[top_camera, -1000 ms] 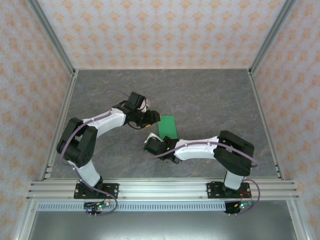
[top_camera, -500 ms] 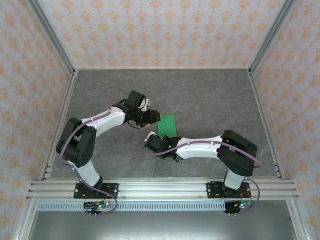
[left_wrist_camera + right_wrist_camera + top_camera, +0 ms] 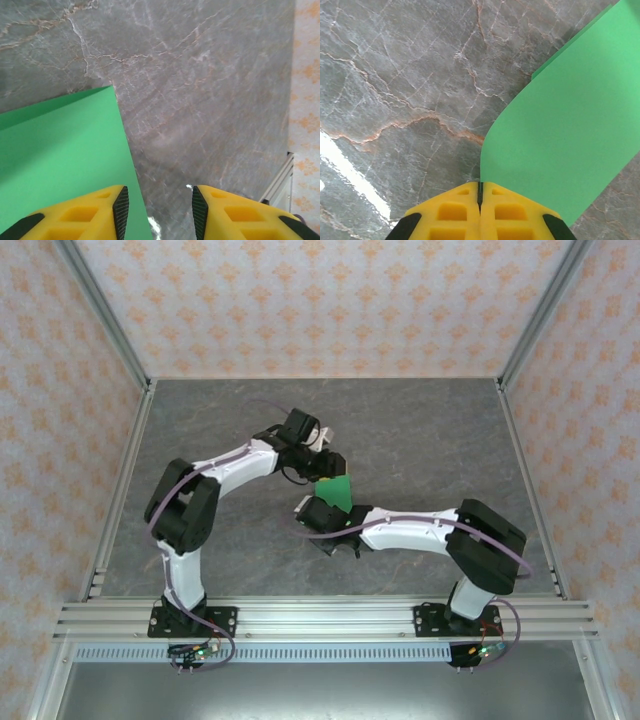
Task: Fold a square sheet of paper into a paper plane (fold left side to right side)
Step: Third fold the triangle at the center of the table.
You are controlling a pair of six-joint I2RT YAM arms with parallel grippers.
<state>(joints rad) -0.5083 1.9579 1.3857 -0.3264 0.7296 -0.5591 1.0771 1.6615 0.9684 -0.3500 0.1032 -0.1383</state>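
Two grippers meet over mid-table in the top view. The left gripper [image 3: 330, 466] sits just beyond the square sheet of paper [image 3: 338, 490], and the right gripper [image 3: 318, 512] is at its near edge.

From the left wrist, the jaws stand apart above the grey table [image 3: 210, 90], and the sheet lies beneath the left-hand finger [image 3: 95, 210].

From the right wrist, the jaws are pressed together, apparently pinching the sheet's near edge, which curls upward off the table.

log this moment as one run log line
step: left-to-right fold | right gripper: shut on square sheet of paper, held edge lifted and curling | left gripper: open, over the sheet's edge
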